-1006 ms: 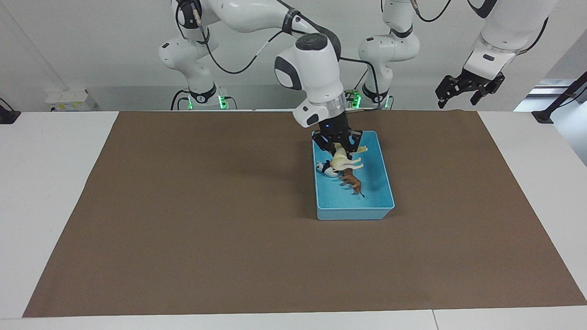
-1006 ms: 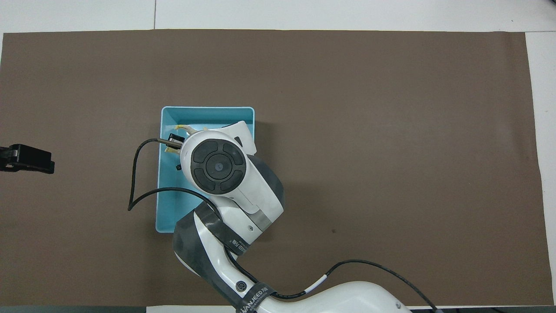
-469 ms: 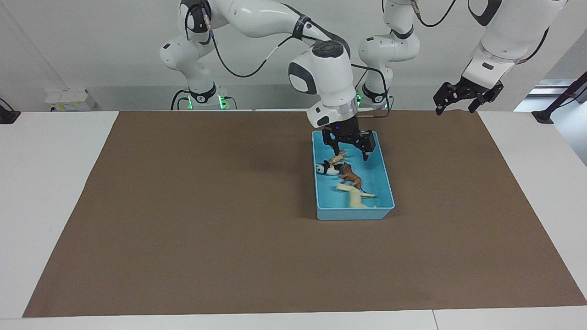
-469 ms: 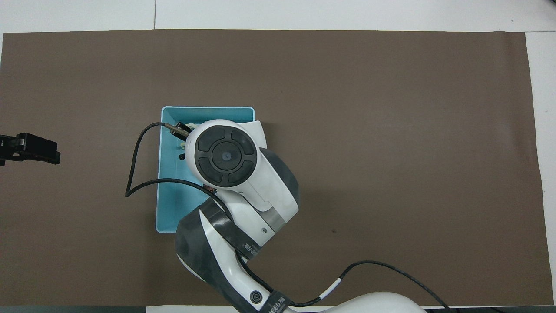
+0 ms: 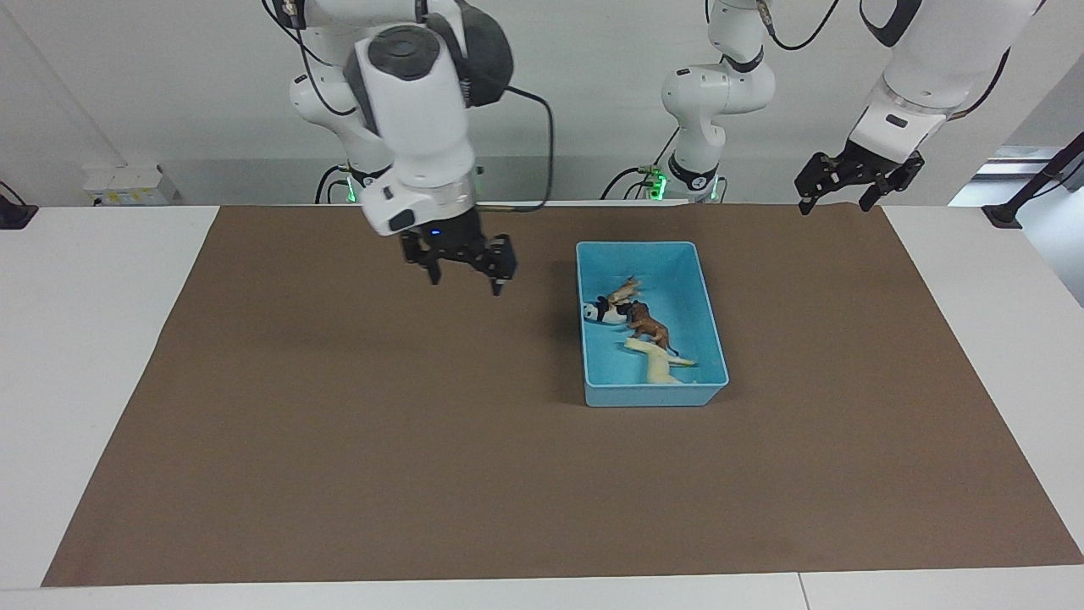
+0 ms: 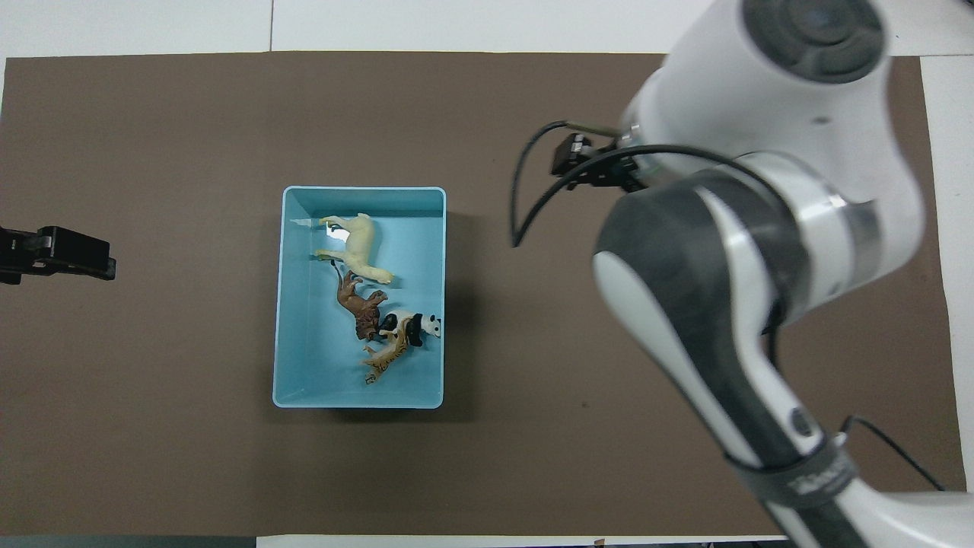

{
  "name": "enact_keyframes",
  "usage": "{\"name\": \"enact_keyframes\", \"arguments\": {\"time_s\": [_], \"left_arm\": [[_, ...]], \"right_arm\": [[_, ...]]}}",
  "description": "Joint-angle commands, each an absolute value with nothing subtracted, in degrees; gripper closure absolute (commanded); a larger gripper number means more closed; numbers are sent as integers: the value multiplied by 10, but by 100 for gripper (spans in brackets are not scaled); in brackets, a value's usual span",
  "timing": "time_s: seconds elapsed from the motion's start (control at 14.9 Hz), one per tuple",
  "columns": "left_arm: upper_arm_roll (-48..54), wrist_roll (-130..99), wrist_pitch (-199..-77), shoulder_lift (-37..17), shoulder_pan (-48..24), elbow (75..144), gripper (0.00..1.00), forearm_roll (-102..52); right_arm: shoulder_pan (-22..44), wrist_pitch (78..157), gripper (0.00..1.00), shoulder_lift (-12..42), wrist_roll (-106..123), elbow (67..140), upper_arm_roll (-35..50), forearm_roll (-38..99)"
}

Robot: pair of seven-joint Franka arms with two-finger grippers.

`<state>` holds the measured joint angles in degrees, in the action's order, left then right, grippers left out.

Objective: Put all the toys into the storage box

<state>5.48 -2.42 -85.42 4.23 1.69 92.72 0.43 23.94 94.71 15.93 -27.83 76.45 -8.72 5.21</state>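
Note:
The light blue storage box [image 5: 716, 337] [image 6: 282, 304] sits on the brown mat, toward the left arm's end. All the toys lie inside it. The cream-white horse [image 5: 657, 366] [image 6: 358, 248] is on its side at the end farthest from the robots. The brown lion [image 5: 648, 325] [image 6: 362, 309], the panda [image 5: 596, 312] [image 6: 415, 326] and the tiger [image 5: 626, 291] [image 6: 387, 355] are bunched together nearer the robots. My right gripper [image 5: 465, 282] hangs open and empty over bare mat beside the box. My left gripper [image 5: 847, 200] [image 6: 55, 254] waits open and raised over the mat's edge.
The brown mat [image 5: 339, 440] covers most of the white table [image 5: 85, 339]. In the overhead view the right arm's bulk [image 6: 730, 251] hides part of the mat. Nothing else stands on the mat.
The right gripper opened and dropped the horse, which now lies at the box's end farthest from the robots. The right arm then rose and swung away toward its own end of the table.

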Motion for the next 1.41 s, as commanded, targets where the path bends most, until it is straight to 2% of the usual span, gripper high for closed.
{"name": "enact_keyframes", "arguments": {"time_s": [0.0, 0.13, 0.27, 0.6, 0.67, 0.87, 1.34], "left_arm": [[49, -37, -867, 44, 12, 928, 0, -4], [49, -37, -867, 44, 11, 928, 0, -4], [49, -36, -866, 46, 11, 934, 0, -3], [52, -36, -860, 47, 10, 935, 0, -3], [52, -36, -860, 47, 10, 935, 0, -4], [52, -33, -868, 53, 11, 946, 0, -3], [51, -33, -875, 52, 15, 946, 0, 1]], "right_arm": [[130, 941, 0, 142, -55, 787, -76, 40], [72, 930, 0, 134, 47, 795, -76, 27], [34, 895, 0, 100, 46, 821, -80, 25], [5, 851, 0, -43, 46, 936, -80, 14], [4, 846, 0, -56, 47, 942, -80, 11], [-2, 824, 0, -70, 49, 927, -65, -23], [-21, 838, 0, -71, 47, 925, -46, -26]]}}
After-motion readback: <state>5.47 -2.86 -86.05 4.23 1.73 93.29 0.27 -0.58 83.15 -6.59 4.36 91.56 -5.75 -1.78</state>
